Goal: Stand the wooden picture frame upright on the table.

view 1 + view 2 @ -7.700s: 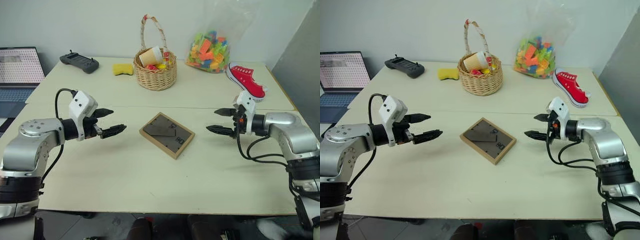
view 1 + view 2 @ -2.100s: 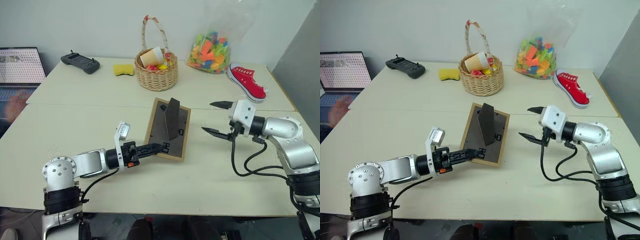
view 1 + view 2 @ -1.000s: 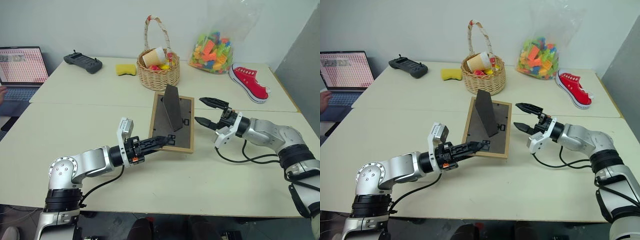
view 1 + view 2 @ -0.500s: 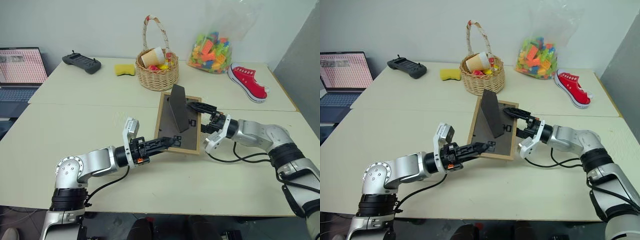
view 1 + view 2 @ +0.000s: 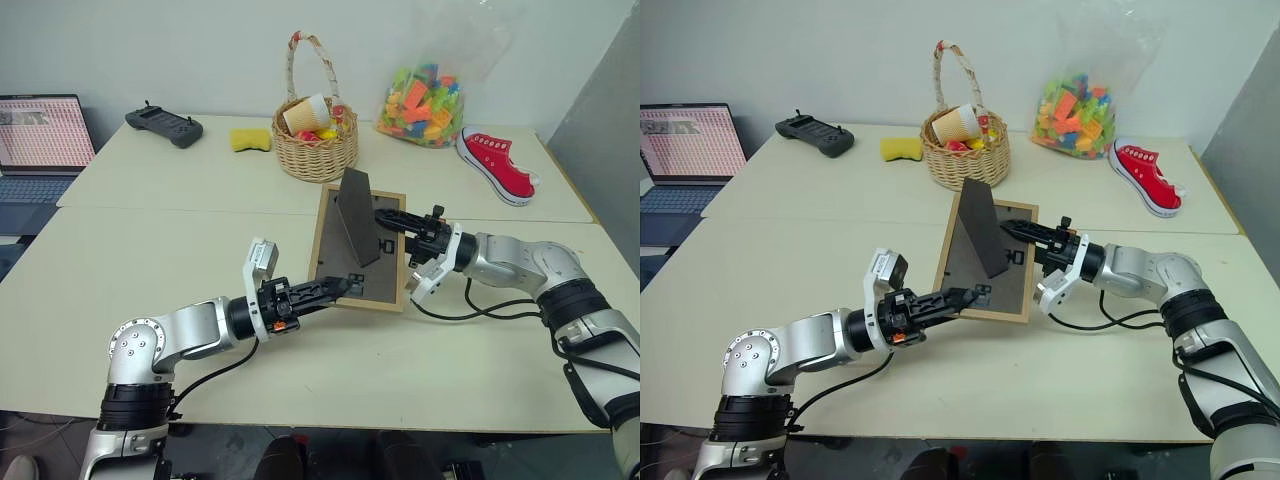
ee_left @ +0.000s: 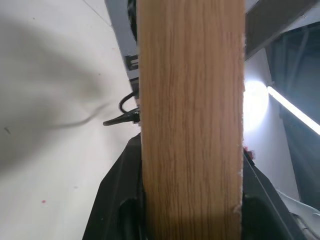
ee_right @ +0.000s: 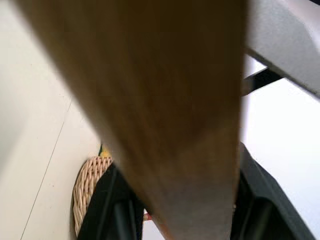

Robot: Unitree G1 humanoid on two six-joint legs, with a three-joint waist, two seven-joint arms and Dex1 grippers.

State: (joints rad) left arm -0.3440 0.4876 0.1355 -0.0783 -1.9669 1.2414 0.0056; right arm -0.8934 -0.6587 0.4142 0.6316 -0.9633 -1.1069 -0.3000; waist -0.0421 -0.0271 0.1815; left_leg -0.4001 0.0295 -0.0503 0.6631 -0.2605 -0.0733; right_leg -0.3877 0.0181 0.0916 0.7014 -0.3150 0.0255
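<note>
The right gripper [image 5: 392, 222] has just pinched the picture frame's [image 5: 362, 250] side; the left gripper [image 5: 335, 288] grips its bottom edge, and the frame is already lifted and tilted up.

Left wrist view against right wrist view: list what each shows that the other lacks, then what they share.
Left wrist alone: a black cable beside the frame, and a lit strip lamp. Right wrist alone: the wicker basket, with the table seam running toward it. Both: the wooden picture frame edge-on between that arm's own black fingers, over the pale table.
</note>
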